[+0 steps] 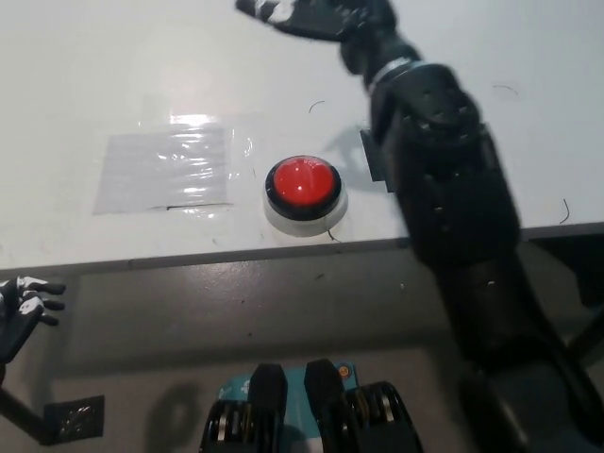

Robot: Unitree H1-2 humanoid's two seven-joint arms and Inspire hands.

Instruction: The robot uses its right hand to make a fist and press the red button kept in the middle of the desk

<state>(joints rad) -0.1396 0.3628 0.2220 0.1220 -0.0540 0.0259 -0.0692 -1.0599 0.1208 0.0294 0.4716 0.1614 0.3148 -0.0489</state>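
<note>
The red button [303,184], round with a black ring on a white base, sits near the front edge of the white desk [113,85]. My black right hand [316,16] is stretched out flat above the far part of the desk, beyond the button and slightly left of it, fingers apart and holding nothing. Its black forearm [439,160] crosses the desk to the right of the button and covers the dark tape patch there. My black-and-white left hand [24,307] rests below the desk's edge at the lower left, fingers apart.
A clear plastic sheet [165,170] is taped flat to the desk, left of the button. The desk's front edge [189,257] runs just below the button. A black bracket [74,418] lies on the floor at lower left.
</note>
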